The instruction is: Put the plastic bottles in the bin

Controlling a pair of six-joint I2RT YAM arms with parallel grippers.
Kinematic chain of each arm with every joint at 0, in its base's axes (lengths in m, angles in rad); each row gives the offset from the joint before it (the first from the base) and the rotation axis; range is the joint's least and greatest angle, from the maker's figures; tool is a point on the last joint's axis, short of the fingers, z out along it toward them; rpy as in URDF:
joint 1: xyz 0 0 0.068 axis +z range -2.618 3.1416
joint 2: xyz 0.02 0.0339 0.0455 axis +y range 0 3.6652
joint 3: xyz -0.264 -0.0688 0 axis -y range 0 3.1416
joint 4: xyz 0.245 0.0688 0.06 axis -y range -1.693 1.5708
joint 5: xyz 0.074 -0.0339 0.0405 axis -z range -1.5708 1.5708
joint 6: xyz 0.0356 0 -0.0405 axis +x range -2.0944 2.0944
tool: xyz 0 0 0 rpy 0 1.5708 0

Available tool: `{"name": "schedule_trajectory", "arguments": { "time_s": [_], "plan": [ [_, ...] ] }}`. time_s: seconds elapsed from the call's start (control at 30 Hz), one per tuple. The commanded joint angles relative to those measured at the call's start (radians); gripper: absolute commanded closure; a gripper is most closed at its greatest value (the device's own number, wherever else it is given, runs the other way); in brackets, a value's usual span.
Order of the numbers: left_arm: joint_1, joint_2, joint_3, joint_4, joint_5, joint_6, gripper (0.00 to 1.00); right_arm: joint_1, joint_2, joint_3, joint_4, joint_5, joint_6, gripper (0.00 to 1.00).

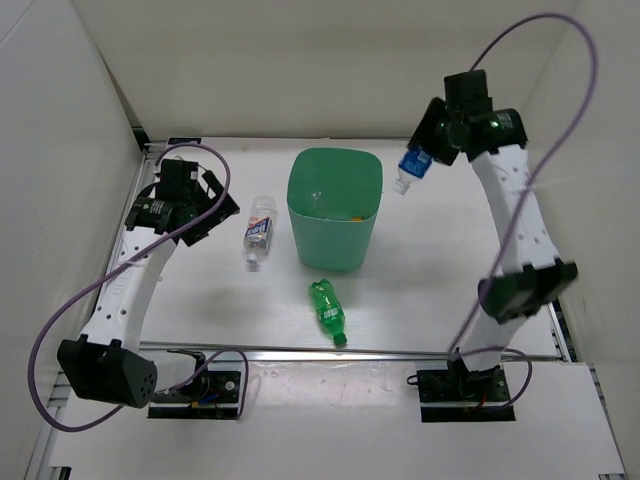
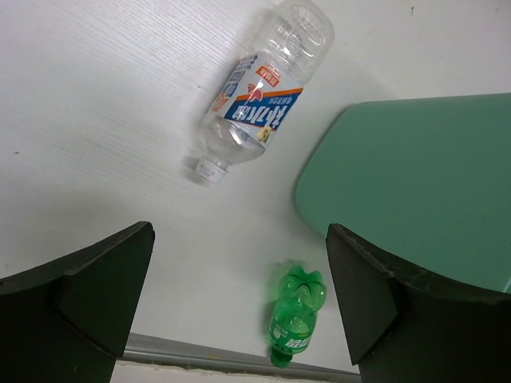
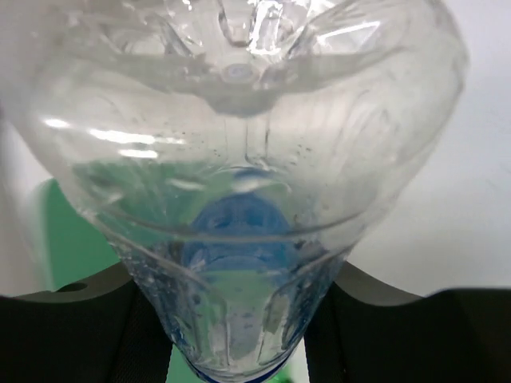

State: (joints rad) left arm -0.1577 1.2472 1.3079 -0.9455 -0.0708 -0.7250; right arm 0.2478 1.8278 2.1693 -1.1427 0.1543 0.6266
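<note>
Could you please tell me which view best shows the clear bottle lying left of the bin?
The left wrist view: the clear bottle lies large there, label and cap plain. The top view shows it small, beside the bin. The right wrist view misses it; a second bottle fills that frame.

blue-label bottle (image 1: 258,232) x2 | green bottle (image 1: 328,312) x1 | bin (image 1: 335,250) x1 (contents indistinct)

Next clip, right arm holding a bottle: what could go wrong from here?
The blue-labelled bottle in the right hand hangs beside the bin's right rim, not clearly over the opening; released here, it may land outside. Swinging inward low, it might clip the rim and tip the bin.
</note>
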Motion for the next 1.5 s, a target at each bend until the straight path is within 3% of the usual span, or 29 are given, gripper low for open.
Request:
{"name": "schedule_trajectory", "arguments": {
  "time_s": [0.0, 0.07, 0.17, 0.27, 0.33, 0.47, 0.53, 0.73, 0.83, 1.1, 1.47],
  "plan": [
    [0.012, -0.037, -0.009, 0.004, -0.011, -0.001, 0.00, 0.103, -0.185, -0.015, 0.193, -0.078, -0.028, 0.75],
    [0.012, -0.028, -0.009, 0.004, -0.011, -0.001, 0.00, 0.181, -0.213, -0.067, 0.323, -0.027, -0.108, 0.74],
    [0.023, -0.028, -0.009, 0.004, -0.011, -0.001, 0.00, 0.284, -0.154, -0.049, 0.334, 0.011, -0.230, 0.72],
    [0.041, -0.028, -0.009, 0.013, -0.011, 0.010, 0.00, 0.396, -0.119, -0.092, 0.334, 0.207, -0.288, 0.65],
    [0.050, -0.028, -0.019, 0.013, -0.020, 0.010, 0.00, 0.407, -0.110, -0.146, 0.334, 0.211, -0.288, 0.47],
    [0.061, -0.028, -0.038, 0.024, -0.007, 0.030, 0.00, 0.393, -0.090, -0.146, 0.344, 0.157, -0.269, 0.27],
    [0.061, -0.028, -0.047, 0.033, 0.002, 0.030, 0.00, 0.393, -0.081, -0.114, 0.330, 0.101, -0.249, 0.00],
    [0.061, 0.122, -0.004, 0.122, 0.037, 0.071, 0.00, 0.412, -0.146, 0.078, 0.235, 0.143, -0.189, 0.00],
    [0.015, 0.234, 0.089, 0.157, 0.081, 0.225, 0.00, 0.412, -0.189, 0.153, 0.235, 0.102, -0.180, 0.00],
    [0.004, 0.487, 0.238, 0.235, 0.179, 0.317, 0.00, 0.403, -0.334, 0.018, 0.225, 0.079, -0.192, 0.00],
    [-0.037, 0.708, 0.224, 0.277, 0.253, 0.308, 0.00, 0.393, -0.404, -0.061, 0.225, 0.175, -0.235, 0.00]
  ]
}}
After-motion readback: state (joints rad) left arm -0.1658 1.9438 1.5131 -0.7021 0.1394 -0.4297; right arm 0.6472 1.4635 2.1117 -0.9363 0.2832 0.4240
